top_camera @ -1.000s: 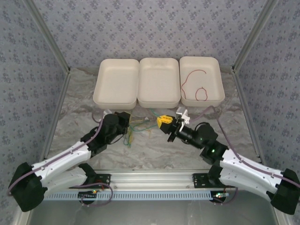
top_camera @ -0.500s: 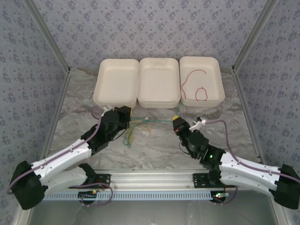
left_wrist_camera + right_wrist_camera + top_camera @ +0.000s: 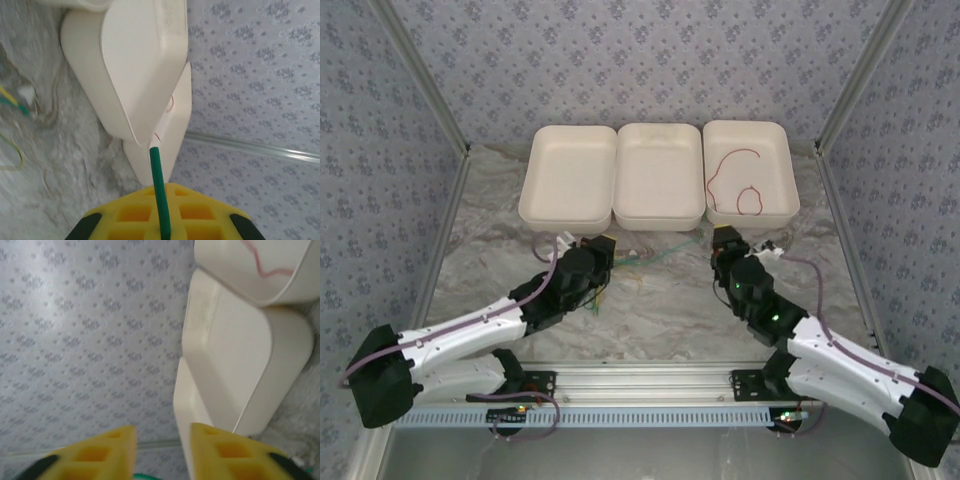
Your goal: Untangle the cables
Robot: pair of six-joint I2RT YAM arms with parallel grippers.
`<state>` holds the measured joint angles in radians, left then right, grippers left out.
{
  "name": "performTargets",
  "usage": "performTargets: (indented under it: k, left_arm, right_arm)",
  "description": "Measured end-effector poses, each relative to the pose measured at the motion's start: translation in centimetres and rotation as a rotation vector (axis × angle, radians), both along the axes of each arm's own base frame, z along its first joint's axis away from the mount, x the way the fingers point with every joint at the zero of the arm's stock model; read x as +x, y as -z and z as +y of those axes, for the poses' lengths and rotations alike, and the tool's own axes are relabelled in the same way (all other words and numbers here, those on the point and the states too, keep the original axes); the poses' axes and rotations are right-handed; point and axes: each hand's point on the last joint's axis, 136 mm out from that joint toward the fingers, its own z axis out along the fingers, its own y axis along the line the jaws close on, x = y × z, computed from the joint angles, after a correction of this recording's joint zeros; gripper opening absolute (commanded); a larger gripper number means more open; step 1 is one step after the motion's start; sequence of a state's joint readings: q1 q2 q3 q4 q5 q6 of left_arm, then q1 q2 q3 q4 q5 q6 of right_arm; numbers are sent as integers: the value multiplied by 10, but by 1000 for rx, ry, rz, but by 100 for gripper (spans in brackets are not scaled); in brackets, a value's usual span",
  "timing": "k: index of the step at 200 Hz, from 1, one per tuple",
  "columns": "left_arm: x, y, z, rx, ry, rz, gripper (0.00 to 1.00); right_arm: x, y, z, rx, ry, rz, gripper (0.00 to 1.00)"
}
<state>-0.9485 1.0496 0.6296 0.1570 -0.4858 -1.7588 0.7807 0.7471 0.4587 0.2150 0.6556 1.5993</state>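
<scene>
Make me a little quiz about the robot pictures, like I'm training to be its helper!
1. True or false: in the top view, the red cable lies in the right tray.
2. Which cable does the left claw pinch? A) red B) green C) blue
3. Fill in: ___ white trays stand in a row at the far side of the table.

Key: 1 true. 2 B, the green cable. 3 three.
</scene>
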Motion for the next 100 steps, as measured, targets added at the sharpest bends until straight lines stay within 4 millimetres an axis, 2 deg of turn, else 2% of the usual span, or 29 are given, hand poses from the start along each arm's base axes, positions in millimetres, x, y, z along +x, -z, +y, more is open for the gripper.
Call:
performTargets:
  k: [21,41,55,74,83,94,100]
  left_arm:
    - [15,-19,15,94,-23,-50,0]
    - [27,-58,26,196,-7,-156,0]
    - [31,-85,33,304,30,-228,0]
    - [33,-118,39,468,95,-311,0]
    - [33,-132,41,535,124,-353,0]
    - [32,-142,41,616,167,-393,0]
    - [31,-146,40,657,197,-413,0]
  right_arm:
    - [-13,-20,-26,-128,29,-15,69]
    - [-33,-47,-52,-315,34,-78,68]
    - [-45,-71,-65,-519,15,-157,67]
    - [-54,-106,-53,-797,-93,-284,68]
    - [-55,-119,-38,-910,-167,-337,68]
    - [-53,-131,-14,-1033,-285,-395,78]
    - [-50,-135,3,-1105,-361,-423,79]
